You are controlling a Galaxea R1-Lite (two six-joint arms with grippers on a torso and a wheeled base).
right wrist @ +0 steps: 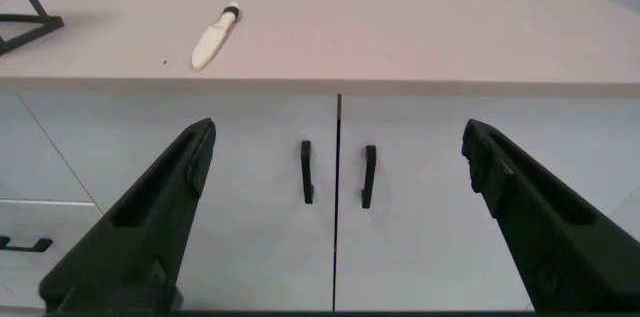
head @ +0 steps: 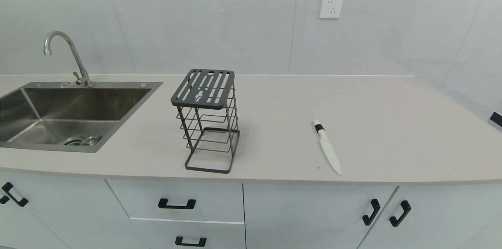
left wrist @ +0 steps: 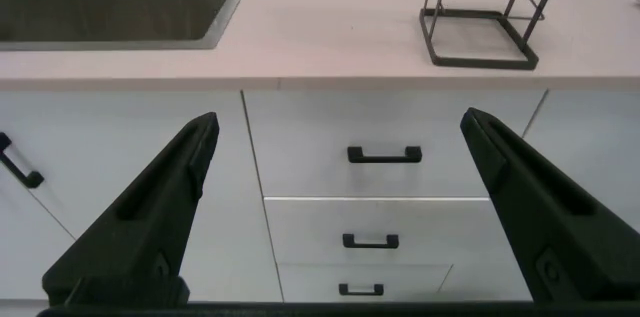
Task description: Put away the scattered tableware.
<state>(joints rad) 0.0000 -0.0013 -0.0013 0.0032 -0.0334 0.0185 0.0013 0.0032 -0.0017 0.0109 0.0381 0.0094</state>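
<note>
Left gripper (left wrist: 340, 122): two matte black fingers (left wrist: 150, 217), flat-sided and wedge-shaped, narrowing to blunt tips, with a stepped ridge along each. Right gripper (right wrist: 340, 128): same build, black wedge fingers (right wrist: 540, 217), same ridged profile.

Wide gap between rack (head: 200, 102) and knife (head: 327, 147)

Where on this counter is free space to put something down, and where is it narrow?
Widest bare patch: the counter from the white knife to its right end. Another lies between the wire rack and the knife. Narrowest: the strip between the sink and the rack.
</note>
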